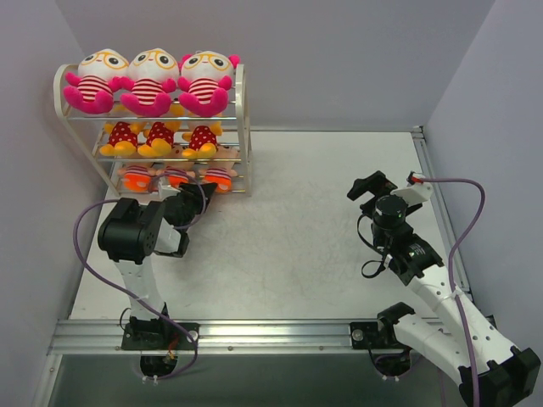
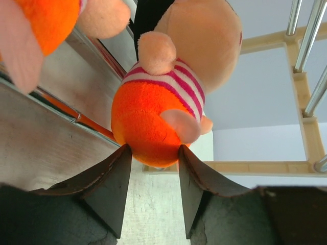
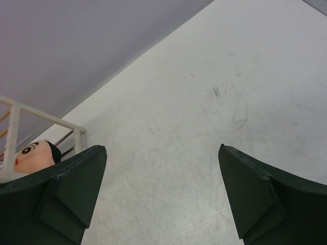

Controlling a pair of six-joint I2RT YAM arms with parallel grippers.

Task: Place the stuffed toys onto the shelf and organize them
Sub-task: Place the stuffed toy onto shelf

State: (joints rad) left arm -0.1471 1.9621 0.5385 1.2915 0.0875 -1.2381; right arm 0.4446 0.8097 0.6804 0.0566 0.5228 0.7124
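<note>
The cream wire shelf (image 1: 244,127) stands at the back left. Three pink stuffed toys with glasses (image 1: 153,80) fill its top tier, three yellow-orange ones in red dresses (image 1: 161,136) the middle, and three peach-faced ones in orange pants (image 1: 174,176) the bottom. My left gripper (image 1: 197,197) reaches into the bottom tier. In the left wrist view its jaws (image 2: 154,148) stand open, tips just touching either side of one toy's orange pants (image 2: 153,117); the cloth is not pinched. My right gripper (image 1: 373,185) hovers open over the bare table at the right, holding nothing (image 3: 161,148).
A second orange-pants toy (image 2: 46,20) lies close on the left of the one at my fingers. Shelf rods and frame (image 2: 301,102) surround them. Grey walls close in the table on the left, back and right. The right wrist view catches the shelf corner (image 3: 15,112) and a toy face (image 3: 33,153).
</note>
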